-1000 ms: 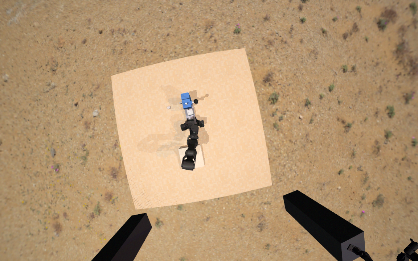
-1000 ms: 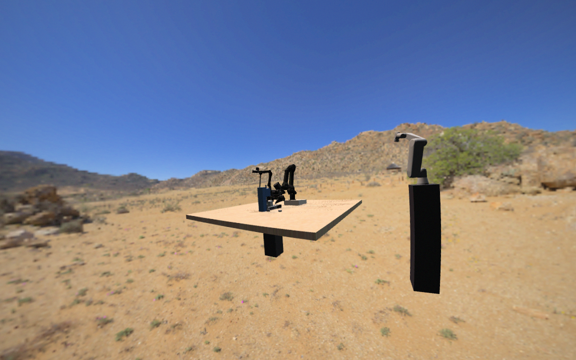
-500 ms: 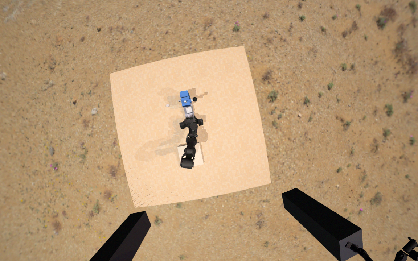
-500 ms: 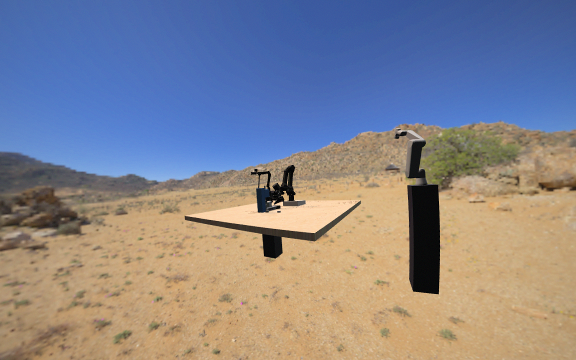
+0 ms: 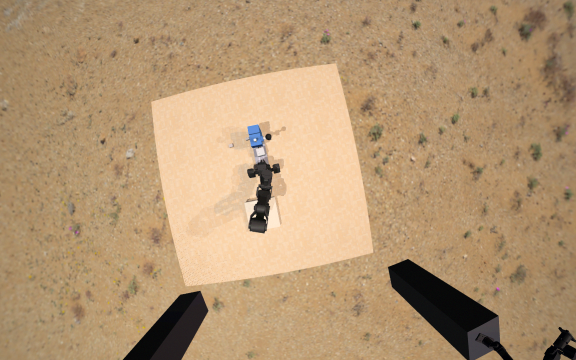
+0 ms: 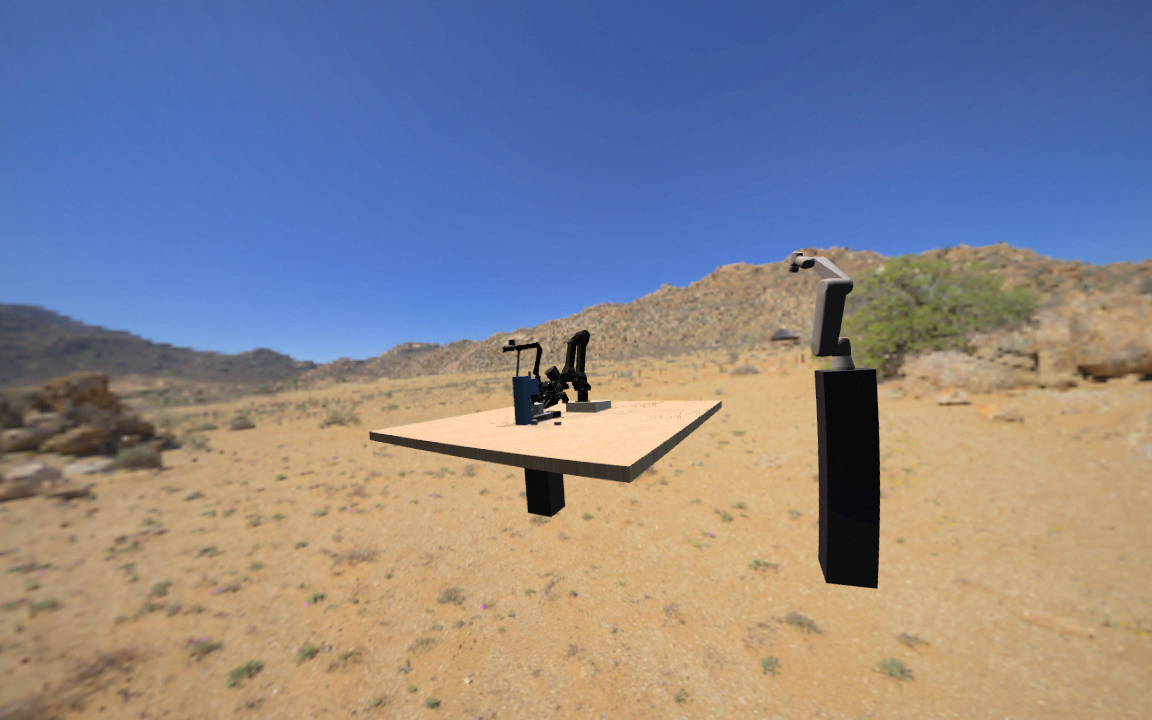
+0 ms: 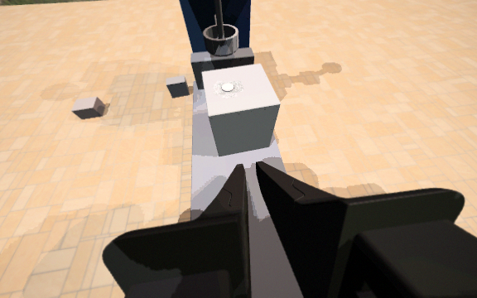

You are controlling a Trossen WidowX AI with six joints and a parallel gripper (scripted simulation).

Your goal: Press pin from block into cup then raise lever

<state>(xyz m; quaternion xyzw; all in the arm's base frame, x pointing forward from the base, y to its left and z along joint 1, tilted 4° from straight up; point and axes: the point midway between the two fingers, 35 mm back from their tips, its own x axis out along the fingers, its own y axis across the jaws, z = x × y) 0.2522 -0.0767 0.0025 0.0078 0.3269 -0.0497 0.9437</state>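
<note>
I am holding my gripper (image 5: 261, 162) (image 6: 544, 401) (image 7: 249, 168) nearly closed, its two dark fingertips leaning toward each other over a narrow gap, and nothing is sitting between them. Just ahead of them, and apart from them, the block (image 5: 260, 152) (image 7: 243, 124) is resting flat and upright on the pale grey press bed (image 7: 205, 165). It is showing me a bright, almost white top and a duller grey-green near face, with crisp, straight edges, and it is sitting slightly turned against the bed. The pin (image 7: 228, 87) is showing as a small white disc in that top (off-centre, toward the far left corner), with a speckled patch of shade around it. Beyond the block, a dark grey crosspiece (image 7: 222, 60) is standing before the blue press (image 5: 254, 134) (image 6: 523, 399), and a metal collar (image 7: 221, 47) is ringing a dark rod. I cannot tell whether the pin is lining up under the punch. Two small grey blocks (image 7: 88, 108) are lying to the left of the bed on the tabletop (image 5: 308, 179) (image 6: 508, 443) (image 7: 387, 124).
</note>
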